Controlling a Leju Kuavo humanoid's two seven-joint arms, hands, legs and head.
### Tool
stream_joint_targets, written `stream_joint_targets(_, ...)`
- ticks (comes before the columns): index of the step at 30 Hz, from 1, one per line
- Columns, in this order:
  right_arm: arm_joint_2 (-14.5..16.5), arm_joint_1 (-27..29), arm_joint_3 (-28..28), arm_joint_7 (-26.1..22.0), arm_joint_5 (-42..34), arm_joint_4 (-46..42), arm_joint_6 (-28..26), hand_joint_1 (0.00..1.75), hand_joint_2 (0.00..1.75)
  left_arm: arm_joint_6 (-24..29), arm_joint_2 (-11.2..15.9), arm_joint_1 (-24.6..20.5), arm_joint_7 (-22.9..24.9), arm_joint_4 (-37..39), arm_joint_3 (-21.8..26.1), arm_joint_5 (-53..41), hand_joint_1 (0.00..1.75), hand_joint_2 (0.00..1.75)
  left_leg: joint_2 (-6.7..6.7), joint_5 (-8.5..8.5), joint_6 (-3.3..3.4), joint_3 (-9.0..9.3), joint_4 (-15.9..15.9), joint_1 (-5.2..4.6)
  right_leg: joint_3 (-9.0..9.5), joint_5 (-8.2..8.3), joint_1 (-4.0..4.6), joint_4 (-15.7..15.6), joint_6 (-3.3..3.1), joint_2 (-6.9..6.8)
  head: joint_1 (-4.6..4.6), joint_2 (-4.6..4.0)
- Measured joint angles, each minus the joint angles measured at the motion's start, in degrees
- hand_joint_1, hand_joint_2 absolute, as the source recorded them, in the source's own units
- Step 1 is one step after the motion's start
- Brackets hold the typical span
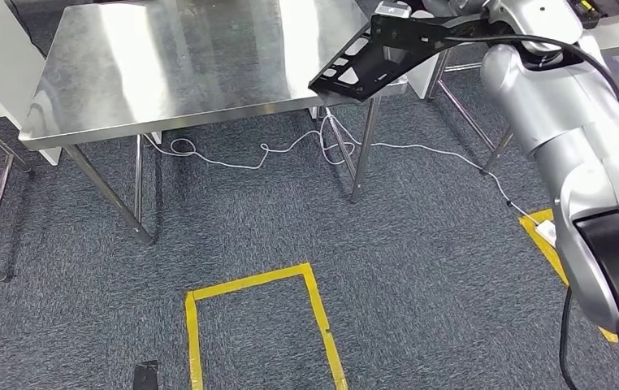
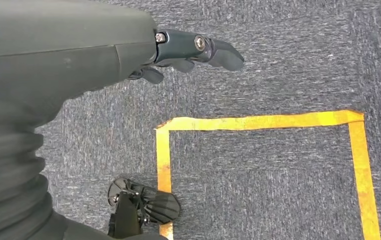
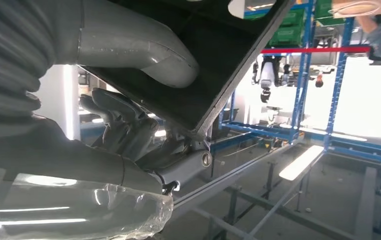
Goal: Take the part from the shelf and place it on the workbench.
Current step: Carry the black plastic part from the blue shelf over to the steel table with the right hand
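Above the right front corner of the steel surface (image 1: pixel 168 65), my right hand (image 3: pixel 128 135) holds the black part (image 1: pixel 371 61), thumb across one face and fingers curled under the other. The part is a flat perforated panel, tilted, its lower end overhanging the surface's corner; whether it touches the steel cannot be told. My left hand (image 2: pixel 188 55) hangs over grey carpet (image 1: pixel 420 268) near a yellow tape outline (image 2: pixel 258 121), holding nothing, fingers loosely bent. A white cable (image 1: pixel 290 150) trails beneath the surface.
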Motion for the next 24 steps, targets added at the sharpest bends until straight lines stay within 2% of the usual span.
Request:
stream_joint_targets(3, 0.11, 0.01, 0.1, 0.0, -0.21, 0.3, 0.02, 1.75, 1.75, -0.04, -0.07, 0.01, 0.01, 0.0, 0.03, 0.0, 0.0, 1.75, -0.14, 0.25, 0.56, -0.33, 0.01, -0.27, -0.1, 0.34, -0.18, -0.37, 0.51, -0.11, 0.01, 0.0)
stream_joint_targets(10, 0.35, -0.1, 0.52, 0.0, -0.19, 0.78, 0.03, 1.75, 1.75, -0.13, -0.17, 0.02, -0.02, 0.0, 0.14, 0.0, 0.0, 1.75, -0.16, 0.63, 1.15, -0.7, 0.0, -0.42, -0.15, 0.92, -0.36, -0.93, 1.32, -0.13, 0.01, 0.0)
stream_joint_targets(24, 0.38, -0.37, 1.5, -0.33, 0.83, 1.32, 0.45, 1.75, 1.75, -0.72, -0.26, 0.03, 0.4, 0.0, 0.2, -0.07, 0.0, 1.75, -0.14, 0.73, 1.3, -0.75, 0.0, -0.46, -0.19, 1.07, -0.37, -1.0, 1.55, -0.12, -0.01, 0.0)
